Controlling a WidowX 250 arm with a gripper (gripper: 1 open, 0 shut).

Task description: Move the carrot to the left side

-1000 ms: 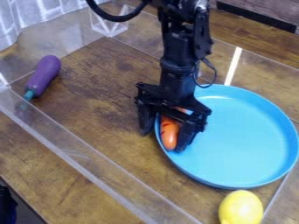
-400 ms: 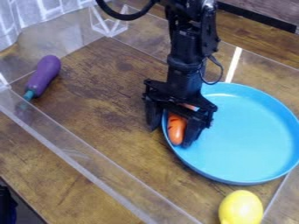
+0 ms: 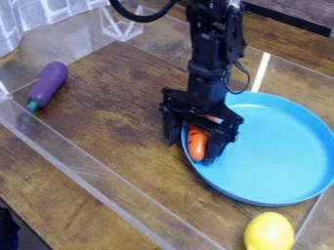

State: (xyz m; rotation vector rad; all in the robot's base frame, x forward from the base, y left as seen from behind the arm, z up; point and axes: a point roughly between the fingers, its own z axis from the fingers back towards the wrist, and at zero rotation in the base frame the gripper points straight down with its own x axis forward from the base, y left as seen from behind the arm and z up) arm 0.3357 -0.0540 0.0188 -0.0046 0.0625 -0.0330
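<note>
The small orange carrot (image 3: 196,146) lies on the left part of the blue plate (image 3: 280,146), near its rim. My black gripper (image 3: 197,144) points straight down over it, with its fingers open and standing on either side of the carrot. The fingers reach down to the plate's level. Part of the carrot is hidden behind the gripper body, and its leafy tip does not show.
A purple eggplant (image 3: 49,83) lies at the far left on the wooden table (image 3: 117,127). A yellow lemon (image 3: 269,232) sits at the front right below the plate. A clear plastic wall (image 3: 78,181) runs along the table's front left edge.
Between the earliest frame and now the gripper shifted slightly right and up in the picture, and the carrot and plate shifted with it. Over the last half second nothing moved.
</note>
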